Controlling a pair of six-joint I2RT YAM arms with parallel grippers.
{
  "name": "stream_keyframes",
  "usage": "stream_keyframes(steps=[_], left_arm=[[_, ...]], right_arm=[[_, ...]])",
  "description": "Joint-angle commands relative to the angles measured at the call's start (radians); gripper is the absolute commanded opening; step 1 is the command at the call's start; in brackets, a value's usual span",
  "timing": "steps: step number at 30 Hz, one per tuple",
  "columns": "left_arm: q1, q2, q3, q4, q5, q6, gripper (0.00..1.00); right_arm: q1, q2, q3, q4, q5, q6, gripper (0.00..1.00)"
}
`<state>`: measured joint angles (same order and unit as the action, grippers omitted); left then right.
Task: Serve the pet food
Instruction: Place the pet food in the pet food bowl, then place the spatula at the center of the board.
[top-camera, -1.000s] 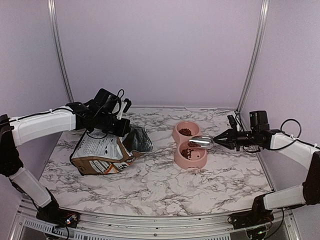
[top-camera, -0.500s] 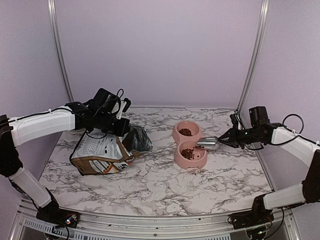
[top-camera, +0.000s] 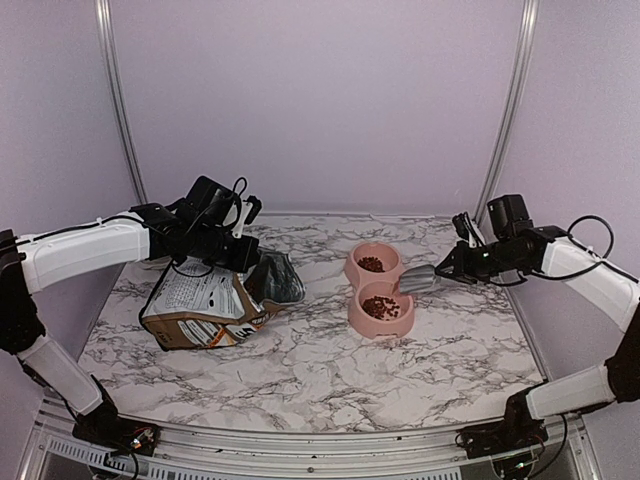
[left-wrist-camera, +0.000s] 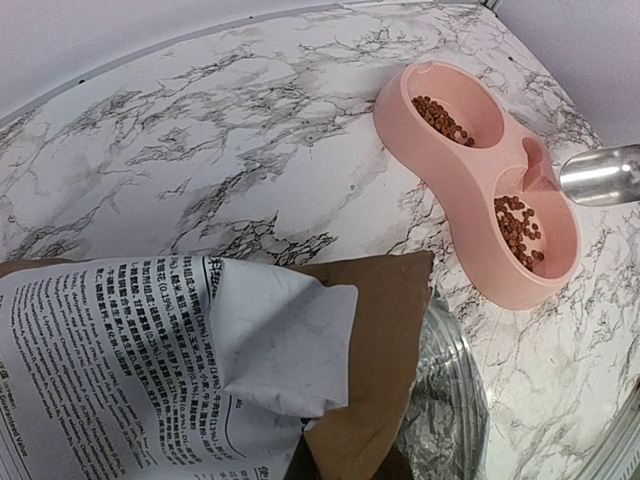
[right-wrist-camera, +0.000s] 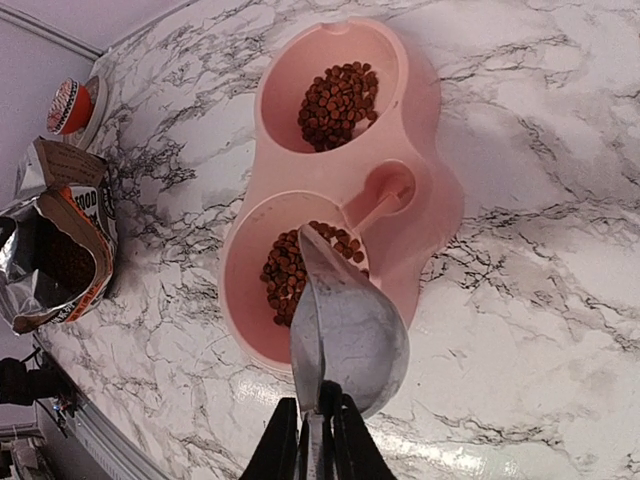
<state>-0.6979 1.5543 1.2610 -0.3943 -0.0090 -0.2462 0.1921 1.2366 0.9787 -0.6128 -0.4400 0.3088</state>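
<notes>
Pet food (right-wrist-camera: 300, 270) lies as dark brown kibble in both wells of a pink double bowl (right-wrist-camera: 430, 180), which sits right of centre (top-camera: 355, 318). My right gripper (right-wrist-camera: 312, 440) is shut on the handle of a metal scoop (right-wrist-camera: 350, 330). The scoop is rolled onto its side, its tip over the near well's rim, with no kibble showing in it. In the top view the scoop (top-camera: 417, 283) hangs at the bowl's right side. The brown paper bag (top-camera: 200, 305) leans on the left, and my left gripper (top-camera: 240, 262) is shut on its top flap (left-wrist-camera: 375, 340).
The bag's mouth shows its foil lining (left-wrist-camera: 450, 400) and faces the bowl (left-wrist-camera: 470, 190). A reddish ball on a small dish (right-wrist-camera: 70, 105) stands at the table's far side beyond the bag (right-wrist-camera: 50, 240). Purple walls close in the back and both sides.
The scoop held kibble over the near well a second ago. It has since rolled onto its side and drawn back slightly to the right. The left arm and bag have not moved.
</notes>
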Motion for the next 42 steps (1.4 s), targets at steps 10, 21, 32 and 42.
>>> stream_keyframes(steps=[10,21,32,42], left_arm=[[0.011,-0.061,0.002,-0.032,-0.031,0.005,0.0],[0.011,-0.078,0.003,-0.031,-0.023,0.012,0.0],[0.011,-0.075,0.004,-0.031,-0.024,0.015,0.0],[0.011,-0.06,0.003,-0.032,-0.028,0.017,0.0]], right_arm=[[0.049,-0.069,0.055,0.118,0.323,0.083,0.0],[-0.036,-0.149,-0.264,0.519,0.469,0.397,0.0],[-0.087,-0.093,-0.562,0.985,0.439,0.565,0.0],[-0.103,0.028,-0.592,1.004,0.329,0.627,0.12]])
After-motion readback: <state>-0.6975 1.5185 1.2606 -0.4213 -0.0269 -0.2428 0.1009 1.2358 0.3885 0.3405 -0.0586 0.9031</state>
